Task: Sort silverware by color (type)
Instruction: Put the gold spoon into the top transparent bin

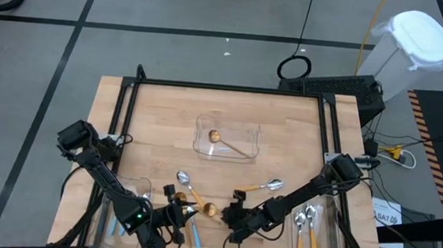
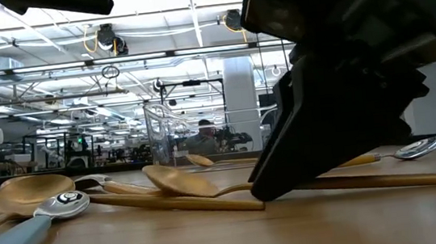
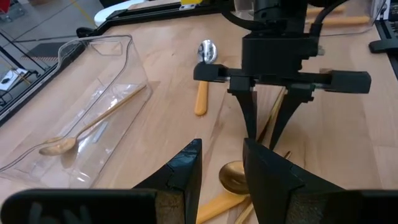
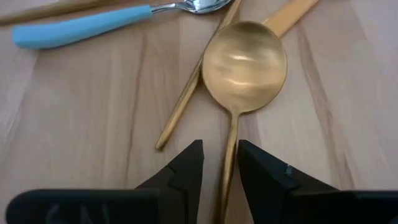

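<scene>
A gold spoon (image 4: 244, 65) lies flat on the table near its near edge (image 1: 211, 209), its bowl pointing away from my right gripper (image 4: 221, 155). That gripper is low over the table (image 2: 262, 192), slightly open. Its fingers stand on either side of the spoon's handle (image 4: 229, 149). A second thin gold handle (image 4: 186, 99) and a blue-handled spoon (image 4: 81, 26) lie beside the bowl. My left gripper (image 3: 222, 155) is slightly open and holds nothing. It hovers just left of the pile (image 1: 176, 211), facing the right gripper (image 3: 264, 142). My right gripper comes at the gold spoon's handle (image 4: 231, 163) from above, slanting down, with its fingers along the handle. One finger (image 4: 249, 163) lies close beside the handle. I cannot tell whether it touches. The spoon lies flat on the table.
A clear tray (image 1: 229, 125) at the table's middle holds one gold spoon (image 1: 215, 136). A left tray (image 1: 139, 185) holds blue-handled spoons, and a right tray (image 1: 331, 236) holds orange-handled ones (image 1: 312, 234). More orange-handled spoons (image 1: 268, 186) lie loose between the arms.
</scene>
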### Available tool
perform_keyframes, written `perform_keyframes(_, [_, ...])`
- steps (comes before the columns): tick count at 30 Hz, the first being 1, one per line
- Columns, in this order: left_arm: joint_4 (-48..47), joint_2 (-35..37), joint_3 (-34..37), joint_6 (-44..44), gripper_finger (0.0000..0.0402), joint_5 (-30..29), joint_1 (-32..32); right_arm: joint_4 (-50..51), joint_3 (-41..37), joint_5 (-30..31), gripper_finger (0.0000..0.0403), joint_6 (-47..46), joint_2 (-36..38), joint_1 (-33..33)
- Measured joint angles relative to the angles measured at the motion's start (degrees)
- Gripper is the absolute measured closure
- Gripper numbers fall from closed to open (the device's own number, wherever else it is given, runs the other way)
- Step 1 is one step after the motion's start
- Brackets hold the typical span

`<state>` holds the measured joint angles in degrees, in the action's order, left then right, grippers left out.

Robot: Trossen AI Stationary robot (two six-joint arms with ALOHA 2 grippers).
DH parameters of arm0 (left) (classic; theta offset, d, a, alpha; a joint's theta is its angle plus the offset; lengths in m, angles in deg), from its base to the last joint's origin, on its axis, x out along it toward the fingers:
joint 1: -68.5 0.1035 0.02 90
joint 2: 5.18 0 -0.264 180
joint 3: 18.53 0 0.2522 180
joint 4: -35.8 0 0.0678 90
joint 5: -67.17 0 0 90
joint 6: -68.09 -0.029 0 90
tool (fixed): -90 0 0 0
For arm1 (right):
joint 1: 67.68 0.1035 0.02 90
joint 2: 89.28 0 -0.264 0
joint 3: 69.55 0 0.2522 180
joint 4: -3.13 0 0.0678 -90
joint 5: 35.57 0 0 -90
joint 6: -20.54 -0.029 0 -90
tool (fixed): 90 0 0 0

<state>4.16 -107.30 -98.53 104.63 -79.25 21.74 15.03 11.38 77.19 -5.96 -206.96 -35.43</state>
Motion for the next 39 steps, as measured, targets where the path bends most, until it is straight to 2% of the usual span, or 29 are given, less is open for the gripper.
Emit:
perform_keyframes(4, [0.02, 0.0, 0.0, 0.04, 0.0284, 0.0, 0.0, 0.56, 0.0, -0.23, 0.0326, -0.9, -0.07, -0.38])
perform_keyframes(10, [0.03, 0.0, 0.0, 0.01, 0.0284, -0.02, 0.0, 0.58, 0.0, -0.52, 0.0391, -0.24, -0.14, -0.64])
perform_keyframes(26, [0.16, 0.0, 0.0, 0.4, 0.0284, -0.02, 0.61, -0.54, -0.36, 1.19, 0.0395, 2.61, 1.79, -0.69])
perform_keyframes(39, [-0.07, 0.0, 0.0, -0.19, 0.0284, -0.02, 0.61, 10.53, -0.35, 11.8, 0.0395, 3.06, 14.65, -0.66])
